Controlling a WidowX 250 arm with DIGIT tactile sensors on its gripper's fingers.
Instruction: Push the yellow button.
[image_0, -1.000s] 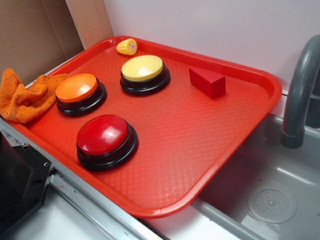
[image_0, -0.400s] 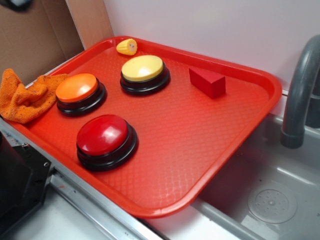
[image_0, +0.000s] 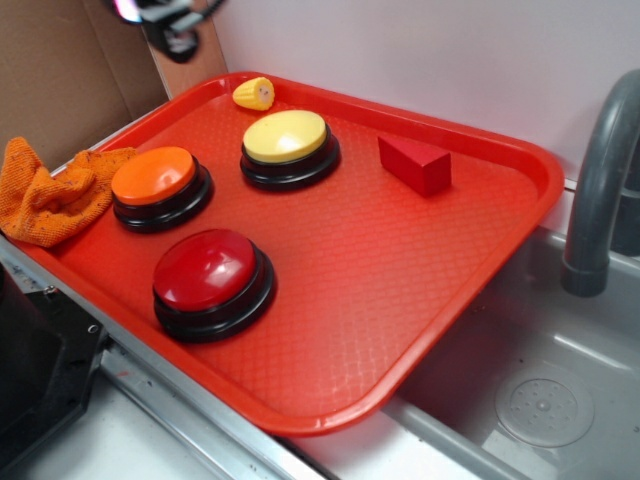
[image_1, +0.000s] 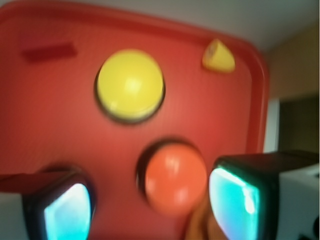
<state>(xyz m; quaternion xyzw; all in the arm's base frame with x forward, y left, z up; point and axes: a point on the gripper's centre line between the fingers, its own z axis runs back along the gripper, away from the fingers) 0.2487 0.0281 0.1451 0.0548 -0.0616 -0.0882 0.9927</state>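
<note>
The yellow button has a pale yellow dome on a black base and sits at the back middle of the red tray. In the blurred wrist view the yellow button lies ahead of my gripper. The jaws stand wide open with nothing between them, and the orange button shows below the gap. In the exterior view my gripper hangs high at the top left, well above the tray's back left corner and apart from every button.
An orange button and a red button stand on the tray's left side. A small yellow corn toy and a red block lie at the back. An orange cloth lies left, a grey faucet and sink right.
My gripper has come into the exterior view at the top left, moving right and lower. Everything on the tray stays where it was.
</note>
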